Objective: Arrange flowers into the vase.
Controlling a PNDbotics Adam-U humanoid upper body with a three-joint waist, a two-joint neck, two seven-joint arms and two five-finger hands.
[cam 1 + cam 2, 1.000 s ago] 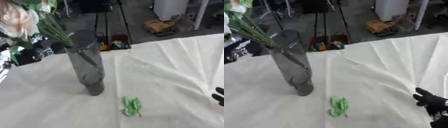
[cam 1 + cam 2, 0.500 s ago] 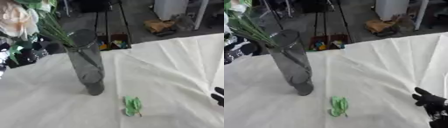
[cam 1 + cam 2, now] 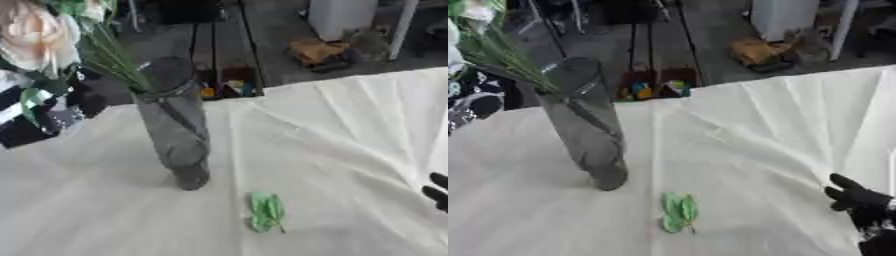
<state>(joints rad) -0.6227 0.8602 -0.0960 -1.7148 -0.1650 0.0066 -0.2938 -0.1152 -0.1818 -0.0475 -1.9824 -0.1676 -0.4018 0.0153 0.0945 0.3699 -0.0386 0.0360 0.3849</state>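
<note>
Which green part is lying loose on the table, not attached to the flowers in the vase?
The small green leaf lies flat on the white cloth, in front of the vase. The other leaves and stems stay on the flowers standing in it.

White cloth; brown object on floor.

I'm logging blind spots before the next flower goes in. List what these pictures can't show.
- Left robot hand: in neither view, beyond the left edge.
- Flowers: cut off by the top and left edges in both views; their count is unclear.
- Right robot hand: only fingertips show in the left eye view; the right eye view crops the wrist.
- Stems in the vase: blurred behind dark glass.
- Leaf: detail too small.
</note>
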